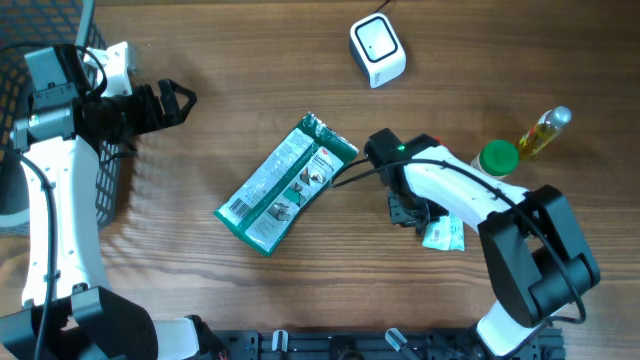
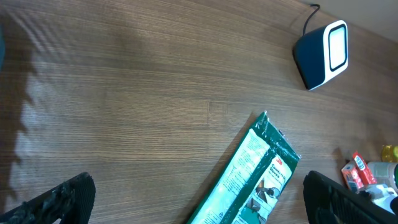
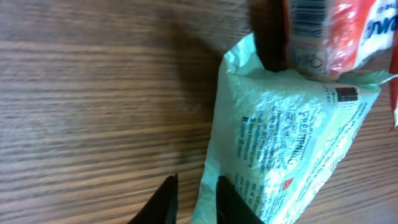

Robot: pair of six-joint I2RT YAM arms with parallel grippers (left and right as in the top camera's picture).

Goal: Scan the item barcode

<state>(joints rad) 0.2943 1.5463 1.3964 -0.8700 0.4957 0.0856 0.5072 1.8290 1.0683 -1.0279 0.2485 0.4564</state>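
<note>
My right gripper hangs low over a small pale mint packet right of centre. In the right wrist view its two dark fingers stand a narrow gap apart, so my right gripper is open. The thin edge of the mint packet lies in that gap, and wood shows through it. A barcode shows on a red-and-white packet beyond. The white scanner stands at the back. My left gripper is wide open and empty at the far left, well above the table.
A long green glove packet lies diagonally at the table's centre, to the right of my left gripper. A green-capped jar and a yellow oil bottle stand at the right. A black mesh basket sits at the left edge.
</note>
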